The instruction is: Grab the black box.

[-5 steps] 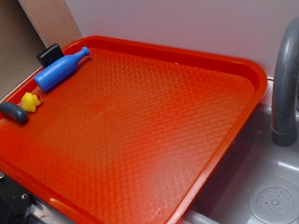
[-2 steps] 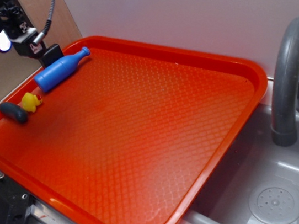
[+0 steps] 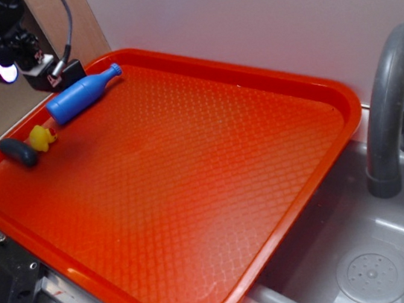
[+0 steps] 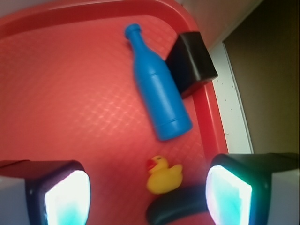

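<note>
The black box [image 4: 192,62] leans on the red tray's rim at the far left corner, right beside the blue bottle [image 4: 158,86]. In the exterior view the box [image 3: 64,73] is partly hidden behind my gripper [image 3: 12,61], which hovers above the tray's left edge. In the wrist view my gripper [image 4: 147,199] is open and empty, its pads [image 4: 68,199] lit up, with the yellow duck [image 4: 164,175] and the dark grey capsule [image 4: 176,209] between the jaws below. The box lies ahead and to the right of the jaws.
The red tray [image 3: 192,190] covers the counter. The blue bottle [image 3: 81,95], the duck [image 3: 42,136] and the capsule [image 3: 18,152] lie along its left edge. A grey faucet [image 3: 391,102] and a sink [image 3: 368,264] are on the right. A wall stands behind the tray.
The gripper has come into view from the upper left and moved down to hover by the tray's far left corner. It now partly covers the black box. The objects have not moved.
</note>
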`<state>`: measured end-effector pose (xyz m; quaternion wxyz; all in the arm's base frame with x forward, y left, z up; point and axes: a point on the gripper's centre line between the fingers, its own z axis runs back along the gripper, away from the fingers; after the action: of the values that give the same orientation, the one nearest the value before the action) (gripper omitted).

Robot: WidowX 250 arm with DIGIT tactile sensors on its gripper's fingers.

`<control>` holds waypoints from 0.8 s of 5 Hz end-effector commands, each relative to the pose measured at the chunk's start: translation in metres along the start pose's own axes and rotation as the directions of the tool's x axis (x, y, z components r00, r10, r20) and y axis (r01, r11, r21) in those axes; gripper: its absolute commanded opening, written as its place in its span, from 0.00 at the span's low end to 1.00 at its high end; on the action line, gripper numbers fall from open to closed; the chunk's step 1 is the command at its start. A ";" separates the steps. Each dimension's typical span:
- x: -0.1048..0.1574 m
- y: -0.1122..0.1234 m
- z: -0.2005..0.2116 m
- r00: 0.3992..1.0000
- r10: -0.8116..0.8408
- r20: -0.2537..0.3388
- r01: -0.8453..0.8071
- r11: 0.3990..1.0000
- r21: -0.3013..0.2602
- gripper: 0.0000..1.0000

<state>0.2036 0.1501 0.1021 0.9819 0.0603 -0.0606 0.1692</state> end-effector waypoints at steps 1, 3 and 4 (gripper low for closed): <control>0.032 0.034 0.004 0.996 0.047 0.081 -0.047 0.999 -0.003 1.00; 0.050 0.020 0.000 0.996 0.030 0.083 -0.027 0.999 -0.041 1.00; 0.059 0.013 0.000 0.995 0.019 0.095 -0.015 0.999 -0.047 1.00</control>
<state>0.2474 0.1762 0.0939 0.9790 0.0307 -0.0872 0.1818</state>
